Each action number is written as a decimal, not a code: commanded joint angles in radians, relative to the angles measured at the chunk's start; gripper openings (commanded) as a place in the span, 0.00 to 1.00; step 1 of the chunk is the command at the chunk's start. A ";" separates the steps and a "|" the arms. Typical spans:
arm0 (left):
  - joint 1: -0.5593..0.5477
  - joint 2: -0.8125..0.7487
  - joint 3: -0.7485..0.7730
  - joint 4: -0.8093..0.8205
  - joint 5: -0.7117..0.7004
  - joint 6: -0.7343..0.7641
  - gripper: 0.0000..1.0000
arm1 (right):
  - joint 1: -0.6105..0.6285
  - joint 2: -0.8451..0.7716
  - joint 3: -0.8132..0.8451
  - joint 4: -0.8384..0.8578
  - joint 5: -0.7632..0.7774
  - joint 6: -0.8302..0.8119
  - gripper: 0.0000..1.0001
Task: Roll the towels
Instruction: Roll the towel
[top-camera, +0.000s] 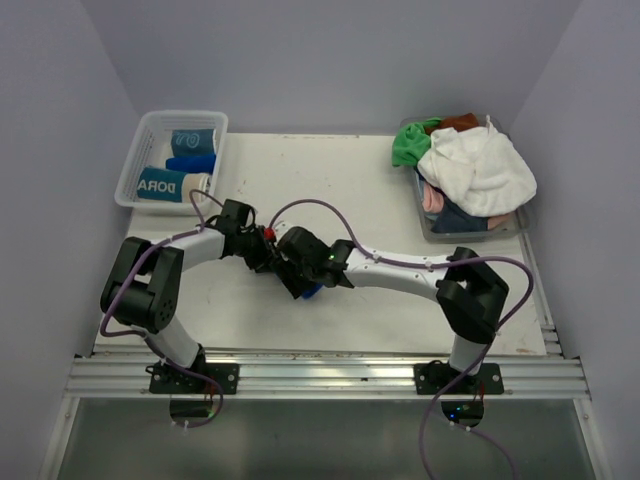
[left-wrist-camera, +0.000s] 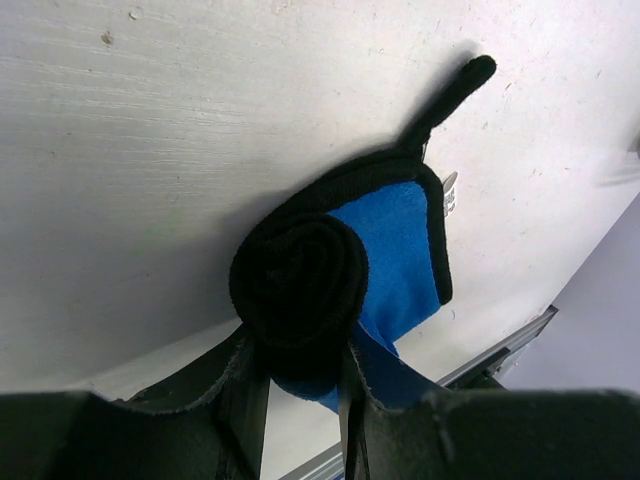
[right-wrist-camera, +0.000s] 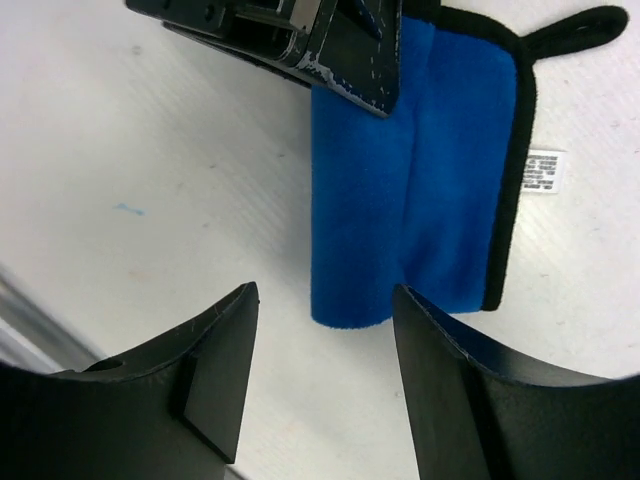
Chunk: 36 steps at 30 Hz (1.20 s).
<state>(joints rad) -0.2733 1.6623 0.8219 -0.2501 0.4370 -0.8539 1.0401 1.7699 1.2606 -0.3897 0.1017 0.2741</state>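
- Towel first: the blue towel (left-wrist-camera: 400, 240), trimmed in black, lies on the desk (top-camera: 350, 170) about midway between its left and right edges, and nearer the front edge than the back. One end is wound into a tight roll (left-wrist-camera: 300, 285); the rest lies flat.
- Its hanging loop (right-wrist-camera: 585, 22) and white label (right-wrist-camera: 543, 172) stick out past the trimmed edge onto bare desk.
- Left jaws: closed on the roll, a finger (left-wrist-camera: 240, 400) pressed against each side of it.
- Right jaws: wide apart and holding nothing, their fingers (right-wrist-camera: 215, 370) poised above the towel's open short end.
- Both arms meet nose to nose over the towel and crowd the middle. Bare desk lies open beyond it toward the back, and to either side.
- A clear mesh basket (top-camera: 135, 160) sits in the far left corner with three rolled towels (top-camera: 165, 185) lying in it, well apart from the work.
- A bin (top-camera: 470, 232) in the far right corner is heaped above its rim: a white towel (top-camera: 478, 165) on top, a green towel (top-camera: 410, 145) at its left, and a pink towel (top-camera: 432, 198) beneath.
- A metal rail (top-camera: 330, 375) runs along the front edge by the arm bases.
- Walls close in on the left, right and back.
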 joint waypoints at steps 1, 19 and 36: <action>-0.003 0.010 0.034 -0.009 -0.017 -0.002 0.33 | 0.031 0.060 0.069 -0.049 0.200 -0.078 0.59; -0.004 0.011 0.056 -0.028 -0.014 -0.010 0.50 | 0.068 0.162 0.099 -0.011 0.333 -0.019 0.01; 0.000 -0.062 -0.004 0.061 -0.001 -0.060 0.70 | -0.252 0.120 -0.150 0.339 -0.607 0.270 0.00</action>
<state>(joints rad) -0.2752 1.6154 0.8368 -0.2379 0.4160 -0.8989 0.8101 1.8660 1.1446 -0.1486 -0.2626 0.4461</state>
